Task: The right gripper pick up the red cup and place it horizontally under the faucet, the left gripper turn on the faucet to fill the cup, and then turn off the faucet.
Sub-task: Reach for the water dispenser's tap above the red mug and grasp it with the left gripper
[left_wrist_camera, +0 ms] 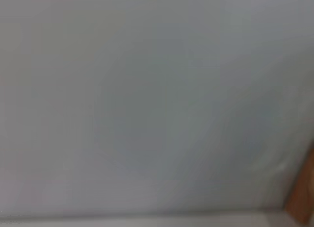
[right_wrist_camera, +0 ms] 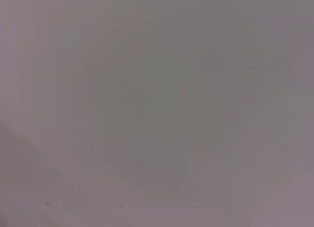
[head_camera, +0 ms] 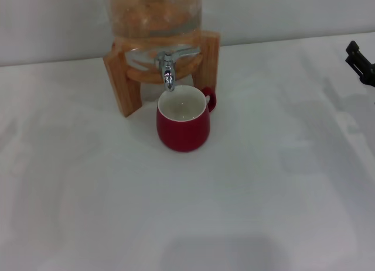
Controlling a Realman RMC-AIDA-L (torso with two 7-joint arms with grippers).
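Red cup (head_camera: 183, 126) upright on the white table (head_camera: 263, 183), directly under the faucet (head_camera: 168, 72) of the glass jar on its wooden stand (head_camera: 126, 86), handle toward the right, right gripper (head_camera: 361, 61) at the far right edge, well apart from the cup, its grip impossible to tell, left gripper out of sight

Open white tabletop (head_camera: 263, 195) surrounds the squat dark-red ceramic cup (head_camera: 183, 127); the wooden dispenser stand (head_camera: 126, 83) and chrome faucet (head_camera: 168, 69) block access behind and above.

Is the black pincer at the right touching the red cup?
Apart. The head view shows the right pincer out at the table's right edge, with bare white surface between it and the red cup under the tap.
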